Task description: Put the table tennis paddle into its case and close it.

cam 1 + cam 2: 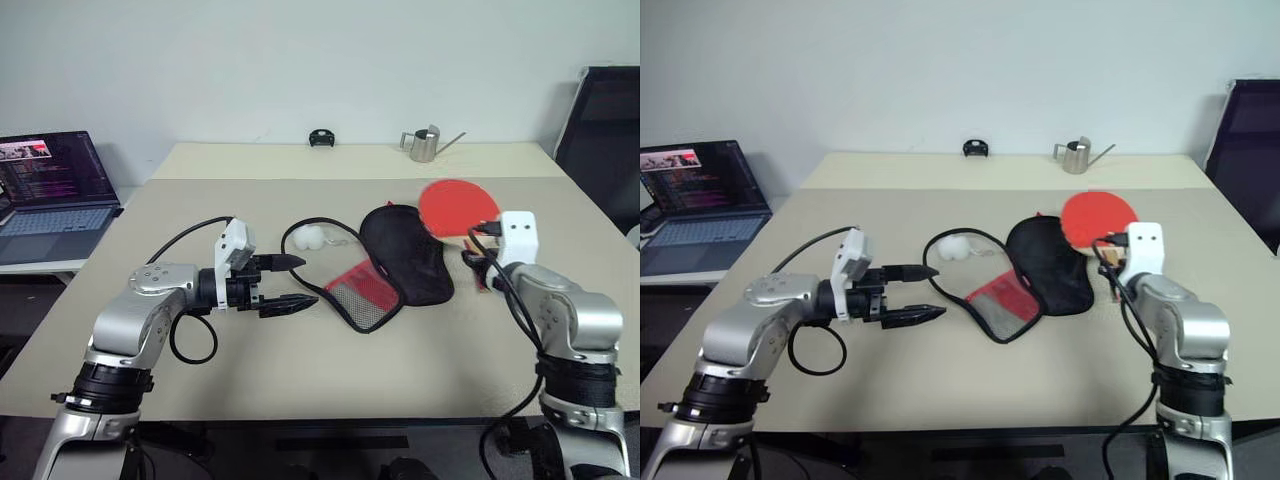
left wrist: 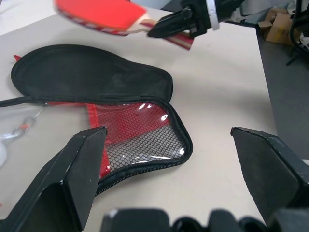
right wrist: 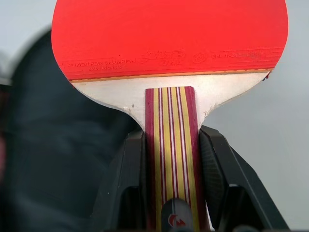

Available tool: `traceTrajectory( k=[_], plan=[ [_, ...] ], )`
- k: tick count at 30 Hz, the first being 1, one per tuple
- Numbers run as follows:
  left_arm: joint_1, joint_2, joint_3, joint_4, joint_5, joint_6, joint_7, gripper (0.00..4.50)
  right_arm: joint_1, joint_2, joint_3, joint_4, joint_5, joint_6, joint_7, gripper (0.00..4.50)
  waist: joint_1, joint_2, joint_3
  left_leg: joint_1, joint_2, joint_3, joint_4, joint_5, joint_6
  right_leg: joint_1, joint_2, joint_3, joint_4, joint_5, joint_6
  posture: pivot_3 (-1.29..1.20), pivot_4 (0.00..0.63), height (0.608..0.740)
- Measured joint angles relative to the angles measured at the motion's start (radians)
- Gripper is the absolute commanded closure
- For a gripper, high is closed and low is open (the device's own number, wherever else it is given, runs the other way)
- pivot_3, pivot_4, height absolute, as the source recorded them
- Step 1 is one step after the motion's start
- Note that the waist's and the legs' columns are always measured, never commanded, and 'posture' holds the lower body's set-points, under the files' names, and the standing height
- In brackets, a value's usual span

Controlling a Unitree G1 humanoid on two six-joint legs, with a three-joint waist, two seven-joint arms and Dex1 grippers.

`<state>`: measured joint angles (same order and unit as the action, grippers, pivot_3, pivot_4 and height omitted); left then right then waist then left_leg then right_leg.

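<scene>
**Q:** What is held, and by which gripper?

**A:** The right gripper (image 3: pixel 171 145) is closed on the striped wooden handle of the table tennis paddle (image 1: pixel 458 207); one finger is pressed against each side of the handle. The paddle is carried above the table (image 1: pixel 300 380) with its red face pointing away from the wrist, toward 12 o'clock in the head view.

**Q:** And the left gripper?

**A:** The left gripper (image 1: pixel 290 281) is held with its fingers spread wide and nothing between them. It is aimed across the table toward 3 o'clock, at the near end of the case (image 1: pixel 400 262), from which it stands apart.

**Q:** Where is the case lying?

**A:** The case is laid flat at mid-table, at about 9 o'clock from the paddle, black side up. Its near flap is folded open, so that red lining and black mesh are exposed. White balls lie inside the black rim of the open flap, toward 10 o'clock.

**Q:** Which step is judged to be in hand?

**A:** Transport of the paddle to the case; insertion and zipping are not yet done.

**Q:** What is called for next?

**A:** The open flap would probably need to be steadied by the left gripper while the blade is slid in head first.
</scene>
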<state>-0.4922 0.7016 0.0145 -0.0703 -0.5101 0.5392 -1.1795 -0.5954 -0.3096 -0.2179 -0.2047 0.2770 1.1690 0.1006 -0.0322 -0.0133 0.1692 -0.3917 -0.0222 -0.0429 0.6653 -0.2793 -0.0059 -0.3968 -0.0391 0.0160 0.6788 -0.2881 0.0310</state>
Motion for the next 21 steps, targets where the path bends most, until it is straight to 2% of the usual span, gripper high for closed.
traceTrajectory(
  k=[3,14,21],
  plan=[
    [0.006,0.0,0.001,-0.001,0.0,0.0,0.011,0.0,-0.005,0.033,0.038,0.004,0.002,0.006,0.002,3.39,0.0,0.0,0.0,-0.009,0.0,0.001,0.001,0.001,-0.001,-0.01,0.0,0.0,0.002,0.0,0.0,0.0,0.15,0.74],
    [0.008,-0.004,0.001,-0.004,0.0,0.0,0.013,0.0,-0.027,0.116,0.108,0.11,-0.023,-0.062,-0.003,3.39,-0.001,0.0,0.0,-0.008,0.0,0.001,0.0,0.001,-0.002,-0.01,0.0,0.001,0.002,0.0,0.0,0.0,0.15,0.74],
    [0.008,-0.005,0.001,-0.004,0.0,0.0,0.013,0.0,-0.051,0.122,0.124,0.189,-0.032,-0.113,0.001,3.39,-0.002,0.0,0.0,-0.008,0.0,0.002,0.001,0.001,-0.002,-0.01,0.0,0.001,0.002,0.0,0.0,0.0,0.15,0.74]
  ],
)
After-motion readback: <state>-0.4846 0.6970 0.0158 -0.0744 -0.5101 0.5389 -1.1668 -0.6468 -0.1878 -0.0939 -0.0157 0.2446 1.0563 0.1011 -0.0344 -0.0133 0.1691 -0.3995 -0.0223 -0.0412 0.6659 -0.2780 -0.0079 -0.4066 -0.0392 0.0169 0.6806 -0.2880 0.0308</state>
